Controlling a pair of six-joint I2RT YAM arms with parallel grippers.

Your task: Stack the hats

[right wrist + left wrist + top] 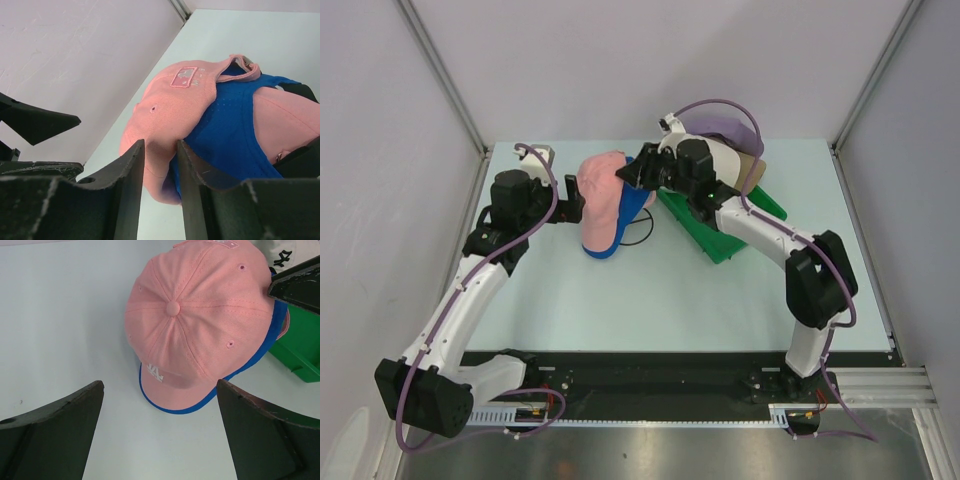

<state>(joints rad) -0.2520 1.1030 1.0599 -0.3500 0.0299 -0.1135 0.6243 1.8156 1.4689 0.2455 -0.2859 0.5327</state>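
Note:
The pink hat [602, 195] lies over the royal blue hat [634, 204] at the table's middle back. In the left wrist view the pink crown [195, 320] covers the blue hat, whose brim edge [260, 347] shows around it. My right gripper [628, 172] is closing on the pink hat's rear edge [170, 105], with fabric between its fingers [161, 145], next to the blue hat [235, 130]. My left gripper [575, 200] is open and empty [160, 390], just short of the brims. The white [730, 160], tan [752, 170] and lavender [720, 130] hats lie piled behind the right arm.
A green tray [715, 225] lies right of the stacked hats and under the right arm; it also shows in the left wrist view [300, 345]. A thin black wire stand [642, 235] pokes out from under the blue hat. Grey walls close in the table on three sides.

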